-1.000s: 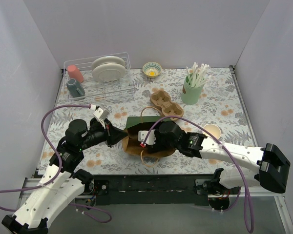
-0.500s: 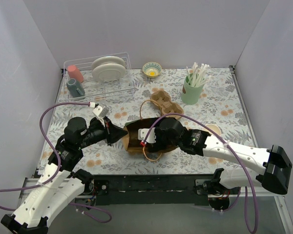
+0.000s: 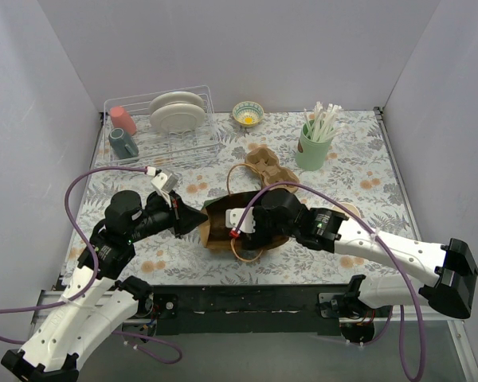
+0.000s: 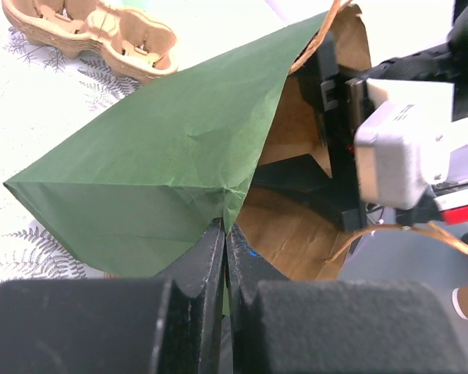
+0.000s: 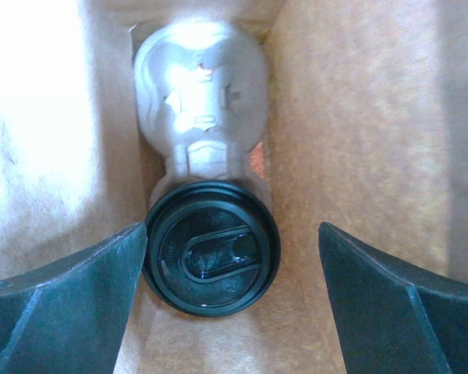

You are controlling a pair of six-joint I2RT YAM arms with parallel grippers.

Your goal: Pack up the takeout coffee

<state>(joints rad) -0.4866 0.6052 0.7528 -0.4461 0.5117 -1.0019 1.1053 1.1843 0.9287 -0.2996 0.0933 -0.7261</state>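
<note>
**Right wrist view: cup in bag, fingers clear**

The takeout coffee (image 5: 210, 249) is inside the paper bag (image 5: 359, 117), at lower centre of frame. Only its black lid shows, and the cup body is hidden behind it. The right gripper (image 5: 232, 238) is spread wide, with one finger at each lower corner. The lid lies between them, nearer the left-of-frame finger (contact there cannot be told).

A pale glossy lump (image 5: 199, 109) sits just above the lid and cannot be identified.

In the top external view, the coffee and the right fingers are hidden inside the bag.

In the left wrist view, the left gripper (image 4: 225, 232) is pressed together, pinching the bag's green edge. The cup carrier (image 4: 93, 31) is cut off at upper left.
</note>
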